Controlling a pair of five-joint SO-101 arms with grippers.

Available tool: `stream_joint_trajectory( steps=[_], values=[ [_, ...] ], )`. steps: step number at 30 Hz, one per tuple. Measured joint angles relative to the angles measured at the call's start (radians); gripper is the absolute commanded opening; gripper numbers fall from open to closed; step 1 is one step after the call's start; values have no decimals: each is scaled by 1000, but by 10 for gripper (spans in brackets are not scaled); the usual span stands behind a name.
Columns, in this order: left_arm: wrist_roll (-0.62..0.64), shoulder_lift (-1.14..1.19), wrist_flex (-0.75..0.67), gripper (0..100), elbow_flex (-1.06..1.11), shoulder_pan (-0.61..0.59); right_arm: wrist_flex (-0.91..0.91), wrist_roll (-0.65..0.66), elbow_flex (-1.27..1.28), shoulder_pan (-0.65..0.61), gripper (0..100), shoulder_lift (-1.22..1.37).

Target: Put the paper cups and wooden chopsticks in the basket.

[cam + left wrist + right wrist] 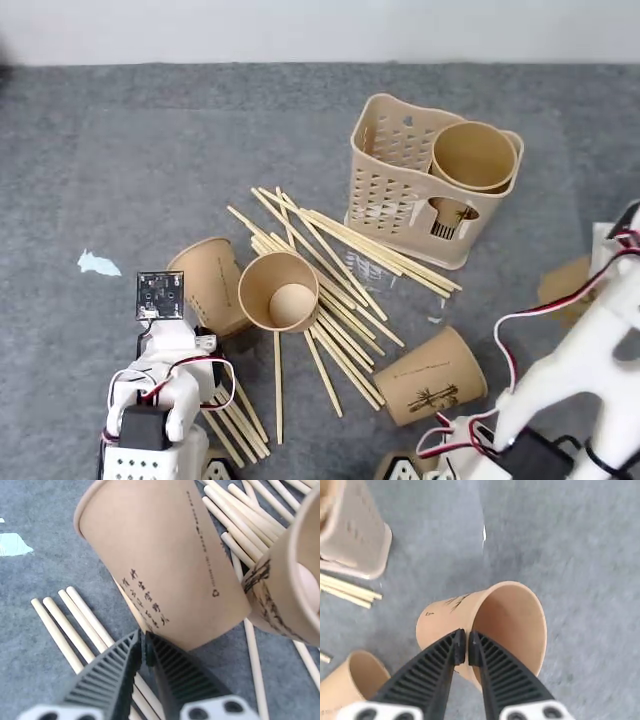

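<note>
The beige basket (400,175) stands at the back right with one paper cup (474,156) in it. Wooden chopsticks (330,290) lie scattered in the middle. Among them one cup (279,291) faces up, and another (210,284) lies on its side beside it. My left gripper (144,641) is shut and empty just over that lying cup (165,565), with loose chopsticks (70,625) beside it. My right gripper (465,639) is shut on the rim wall of a tipped cup (510,620), which hangs in the air at the right edge (563,288). A further cup (432,378) lies near the front.
The grey mat (150,150) has open room at the back left, with a small pale scrap (98,264) on it. The left arm (165,390) sits folded at the front left. The right arm (590,350) rises at the front right. The basket corner (355,540) is nearby.
</note>
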Motion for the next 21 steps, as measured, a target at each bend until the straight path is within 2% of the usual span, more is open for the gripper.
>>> stream_joint_trajectory(
  steps=[3, 13, 21],
  values=[
    [0, 0, 0, 14, 0, 0, 0, -6, -54, -43, 7, 0],
    [0, 0, 0, 14, 0, 0, -3, -158, -252, -224, 7, 0],
    [0, 0, 0, 14, 0, 0, -190, -218, -278, -336, 7, 0]
  ],
)
